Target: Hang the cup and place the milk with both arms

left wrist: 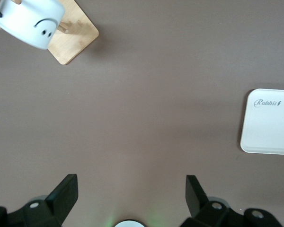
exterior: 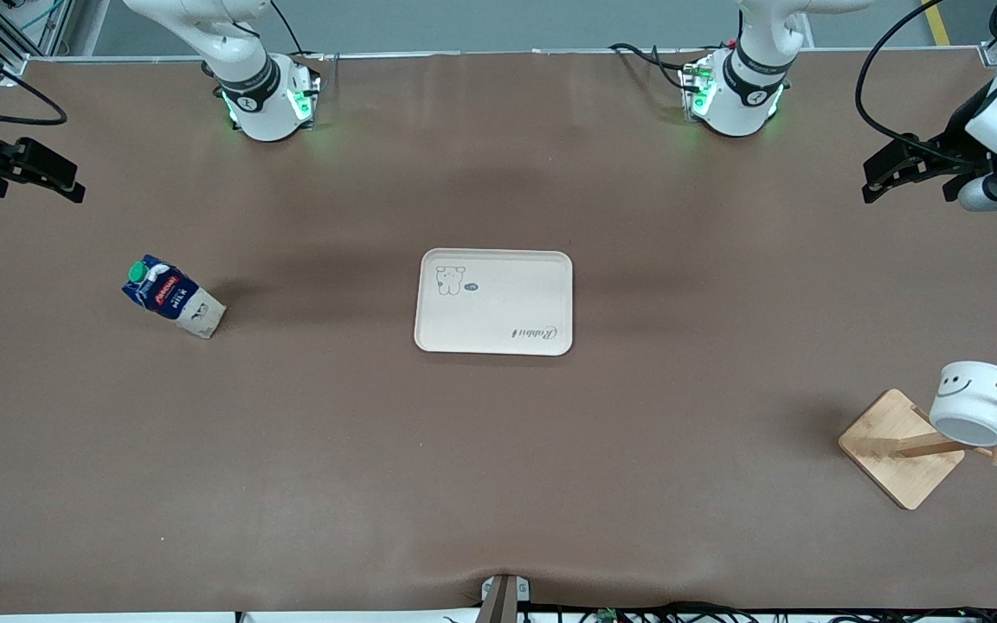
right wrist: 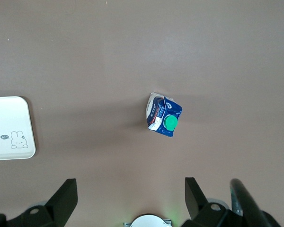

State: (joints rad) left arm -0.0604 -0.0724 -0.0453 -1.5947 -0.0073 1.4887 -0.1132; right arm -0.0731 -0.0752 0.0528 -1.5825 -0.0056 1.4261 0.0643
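1. Cup (exterior: pixel 970 402): the small white mug with a black loop handle and a drawn smiley face is already seen hanging by its handle on a peg of the wooden rack (exterior: pixel 901 450), toward the left arm's end of the table and nearer to the front camera than the tray.
2. Milk (exterior: pixel 172 297): the small dark-blue gable-top carton with a green round cap stands on the brown table (exterior: pixel 498 450) toward the right arm's end, well apart from the cream rectangular tray (exterior: pixel 493 302) at the centre. It is already placed.
3. Right gripper (exterior: pixel 66 186): it hangs over the table edge at its own end, jaws spread wide and empty; the carton lies in its wrist view.
4. Left gripper (exterior: pixel 879 177): it waits over the opposite edge, jaws likewise spread and empty.
5. Step in hand, as judged: both empty grippers are clear of the table, the cup hung and the carton set down.
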